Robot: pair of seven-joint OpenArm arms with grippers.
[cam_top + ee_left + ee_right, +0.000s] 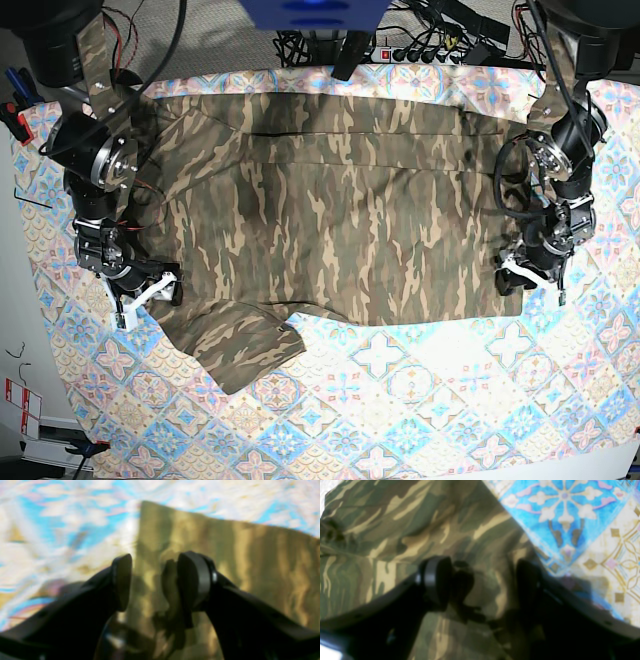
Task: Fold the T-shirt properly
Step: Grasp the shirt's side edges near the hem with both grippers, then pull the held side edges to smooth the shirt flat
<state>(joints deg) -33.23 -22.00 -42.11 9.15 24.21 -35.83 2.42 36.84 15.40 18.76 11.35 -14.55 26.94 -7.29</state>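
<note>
The camouflage T-shirt (pixel 330 210) lies spread flat on the tile-patterned tablecloth (pixel 420 400), with one sleeve (pixel 235 345) pointing toward the front left. My right gripper (pixel 152 290) is low at the shirt's left edge, just above that sleeve. In the right wrist view it (pixel 482 585) is open, with shirt cloth (pixel 407 525) under and between the jaws. My left gripper (pixel 518 276) is at the shirt's front right corner. In the blurred left wrist view it (pixel 156 582) is open, straddling the edge of the shirt (pixel 225 562).
The tablecloth (pixel 570 517) covers the whole table and shows beside the shirt in the left wrist view (pixel 75 517). Cables lie along the back edge. The table's left edge (pixel 25 290) is close to my right arm.
</note>
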